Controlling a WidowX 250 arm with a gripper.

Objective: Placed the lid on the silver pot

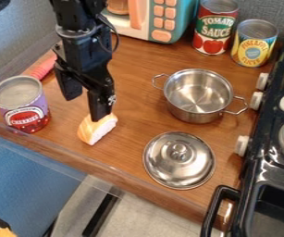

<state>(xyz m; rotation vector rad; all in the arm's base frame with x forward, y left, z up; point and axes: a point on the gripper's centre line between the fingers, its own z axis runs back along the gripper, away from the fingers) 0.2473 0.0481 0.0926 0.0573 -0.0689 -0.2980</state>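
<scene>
My black gripper hangs over the left part of the wooden counter, its fingers apart with nothing seen between them. The silver pot stands upright and uncovered at the right, its two loop handles pointing to the upper left and lower right. In front of the pot, separate from it, the silver lid lies flat with its round knob up, to the lower right of the gripper.
An orange-and-white toy food piece lies just below one finger. Left of it stands a cherries can. Two cans stand behind the pot, beside a toy microwave. A black stove borders the right side.
</scene>
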